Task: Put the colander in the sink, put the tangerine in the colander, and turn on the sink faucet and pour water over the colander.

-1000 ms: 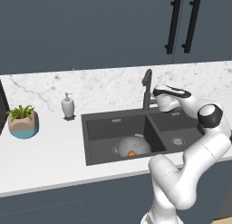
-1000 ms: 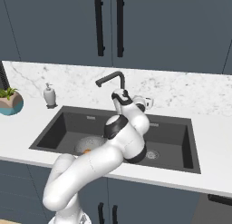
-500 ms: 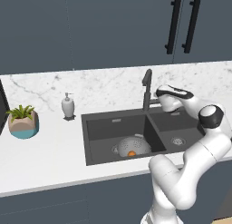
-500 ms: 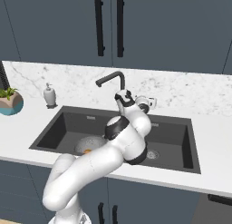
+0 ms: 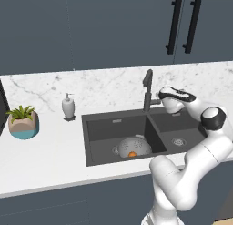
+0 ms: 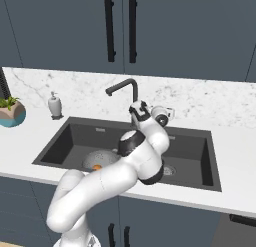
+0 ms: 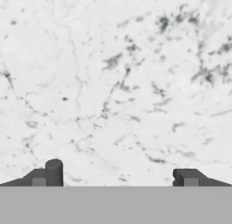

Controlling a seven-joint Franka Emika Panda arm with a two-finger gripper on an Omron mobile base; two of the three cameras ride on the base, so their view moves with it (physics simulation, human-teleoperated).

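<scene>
Beside sink faucet | pincer agape | tangerine below-left

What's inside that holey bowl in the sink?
A small tangerine sits inside the colander, which rests in the left basin of the sink. The fruit's underside and the colander's bottom beneath it are covered, so those can't be seen.

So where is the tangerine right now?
The small round orange tangerine sits inside the grey perforated metal colander, in the dark grey sink's left basin.

Potted plant far left on marble counter; soap dispenser nearby.
</scene>
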